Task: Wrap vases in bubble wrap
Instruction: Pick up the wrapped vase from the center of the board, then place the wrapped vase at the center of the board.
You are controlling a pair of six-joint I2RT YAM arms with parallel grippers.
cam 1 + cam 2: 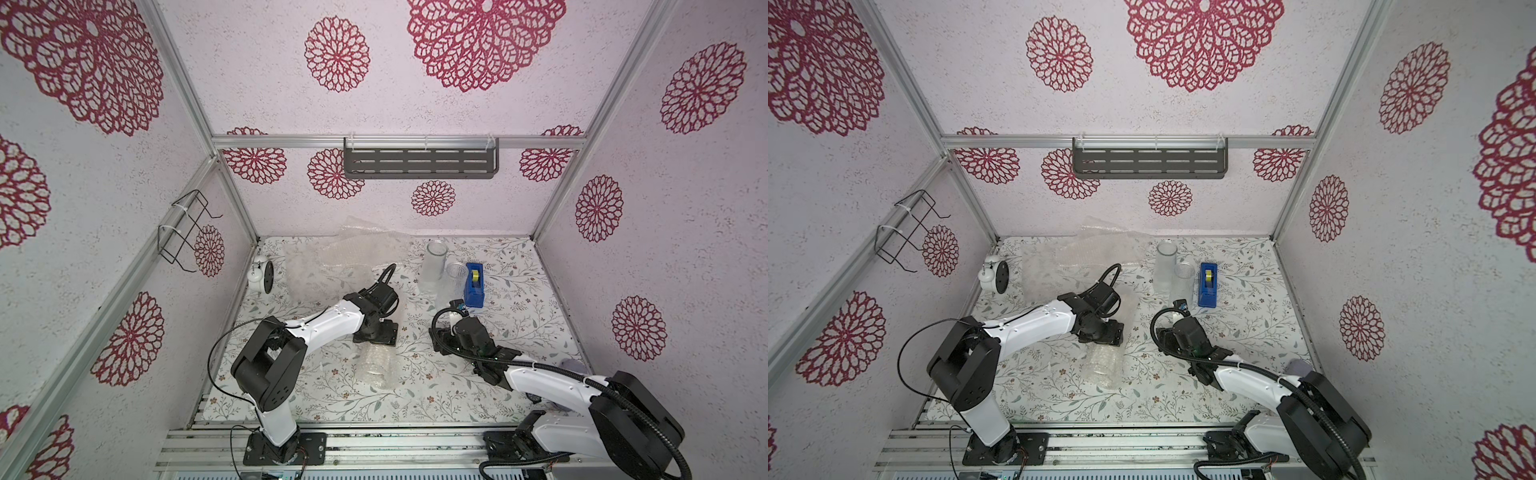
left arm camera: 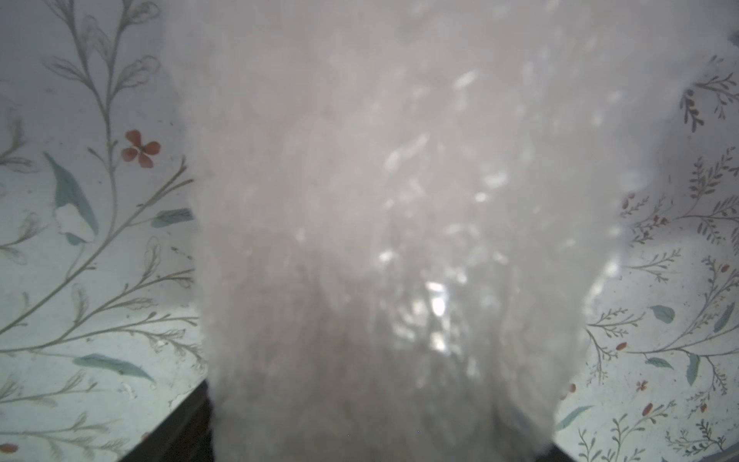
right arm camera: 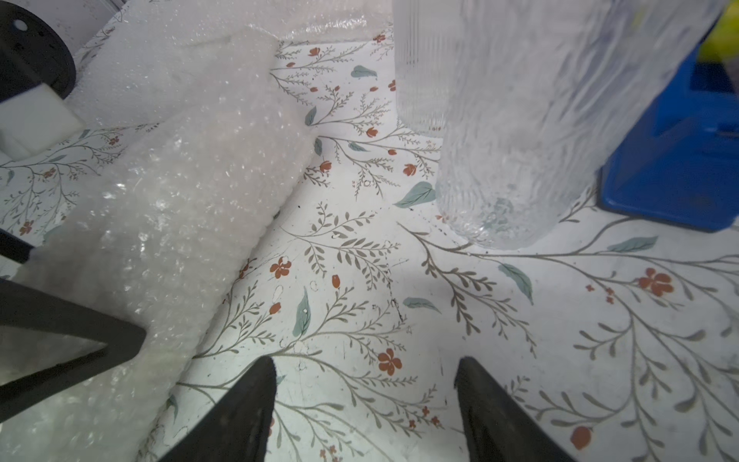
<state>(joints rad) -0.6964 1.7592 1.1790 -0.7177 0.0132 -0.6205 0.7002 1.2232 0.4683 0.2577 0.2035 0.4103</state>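
**Bearing down on a wrapped bundle at left; gaping over bare table at right**

Reaches the left arm up from the near rail, folds it at a high elbow, slants the white forearm toward mid-table and tips the wrist steeply down. Sets the left claw over the middle of a wrapped bundle lying on the floral table, with a pale vessel shape dim inside the wrap. Fills the left wrist view with blurred bubble wrap, leaving only dark slivers of finger at either side, set wide apart. Cannot tell whether those press the bundle or merely straddle it.

Stretches the right arm low from the near-right corner, forearm aimed toward the middle, wrist pitched down. Holds the right claw well open over bare tabletop, with nothing between the fingers. Faces the shorter clear glass, upright and unwrapped, just beside the frosted cylinder and the blue tape dispenser. Shows loose bubble wrap sheets heaped toward the far left.
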